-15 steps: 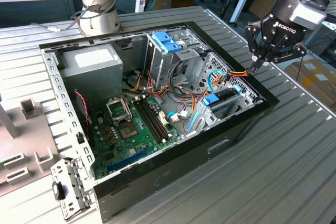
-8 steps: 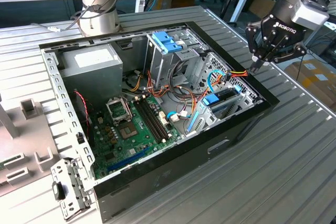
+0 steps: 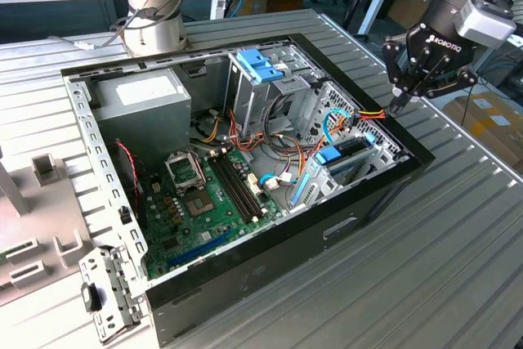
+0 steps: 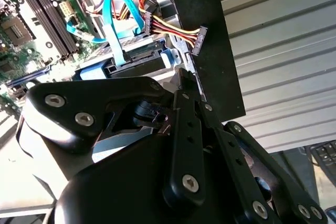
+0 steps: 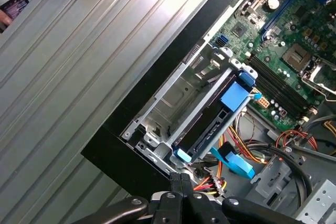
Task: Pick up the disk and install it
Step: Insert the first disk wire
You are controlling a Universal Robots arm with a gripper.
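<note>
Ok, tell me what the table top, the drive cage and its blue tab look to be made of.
Table top: matt grey metal, probably extruded aluminium, going by its straight parallel ribs.
Drive cage: thin bare sheet metal, likely steel; folded edges, dull silver sheen.
Blue tab: most likely moulded plastic; even bright colour, soft gloss.

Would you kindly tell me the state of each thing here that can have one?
Computer case: open, side panel off, lying flat on the table.
Disk: sitting in the drive bay, not held.
Claw: shut, empty, just above the case's rim near the bay.
Power plug: unplugged, resting on the case's rim.
Blue cable: appears plugged in at the disk's end.
</note>
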